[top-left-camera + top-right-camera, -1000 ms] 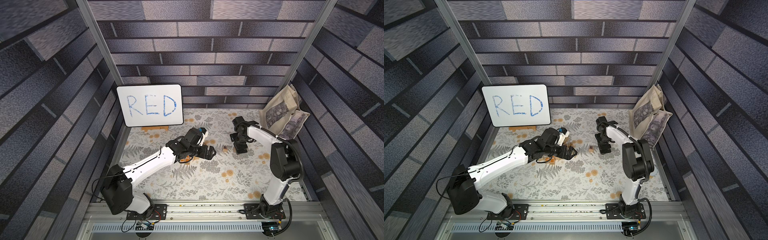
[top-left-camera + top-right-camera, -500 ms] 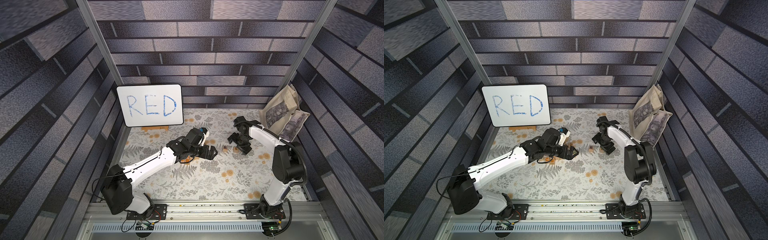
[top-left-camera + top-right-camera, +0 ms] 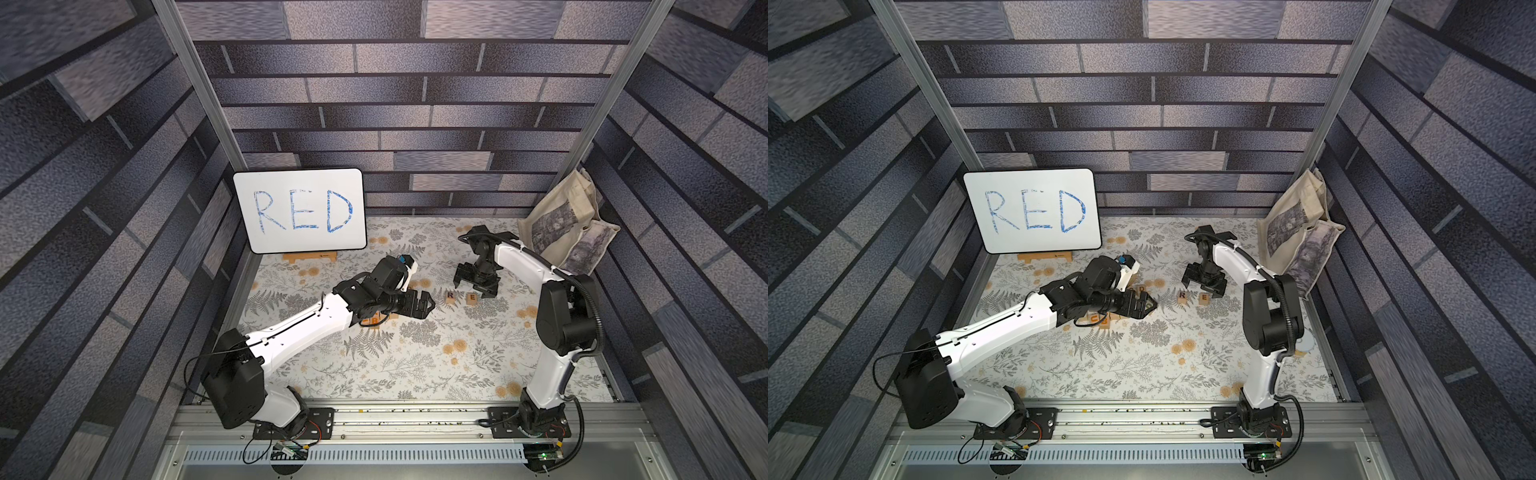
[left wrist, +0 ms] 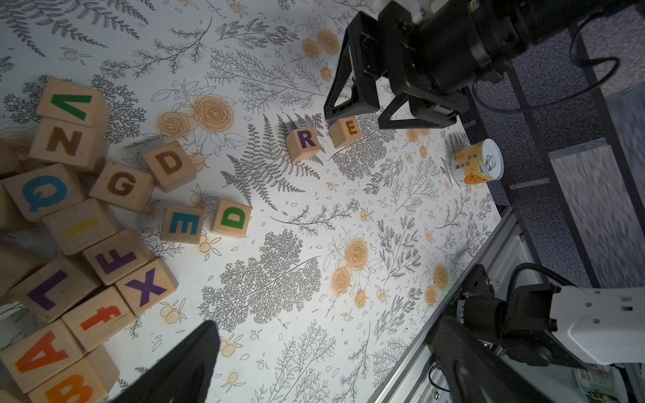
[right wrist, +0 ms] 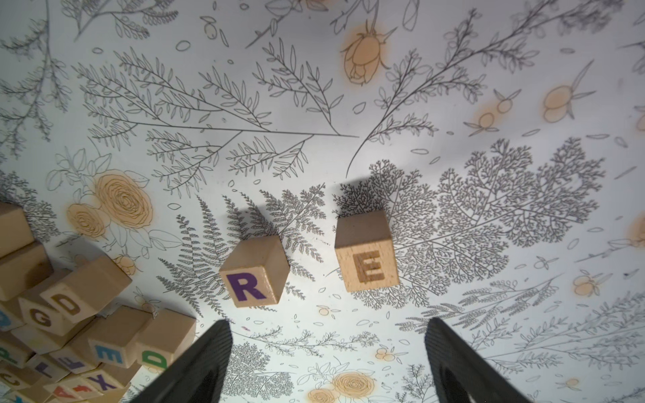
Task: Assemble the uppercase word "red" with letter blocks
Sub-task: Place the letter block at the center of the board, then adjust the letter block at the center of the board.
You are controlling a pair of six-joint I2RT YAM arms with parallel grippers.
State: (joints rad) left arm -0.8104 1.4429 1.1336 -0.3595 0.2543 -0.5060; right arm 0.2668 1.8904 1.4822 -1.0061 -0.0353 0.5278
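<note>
Dim walls [image 3: 104, 187], bright mat [image 3: 415, 374]; blocks [image 5: 366, 258] cast soft shadows; left-wrist edge blurred.

Mostly hidden: block pile [image 3: 376, 323], well off from the purple R block [image 3: 450, 296] on the side away from the E block [image 3: 471, 298]. It sits under the left arm [image 3: 303, 328] in both top views, letters too small to read there. Left wrist view: pile runs off frame; orange B block [image 4: 66, 389] cut through; yellow-lettered block [image 4: 81, 225], letter too faint to name. Beyond the E block, can [image 4: 478, 161]: label print illegible. On right gripper [image 5: 327, 321], fingers [image 5: 209, 359] cropped, tips only.
</note>
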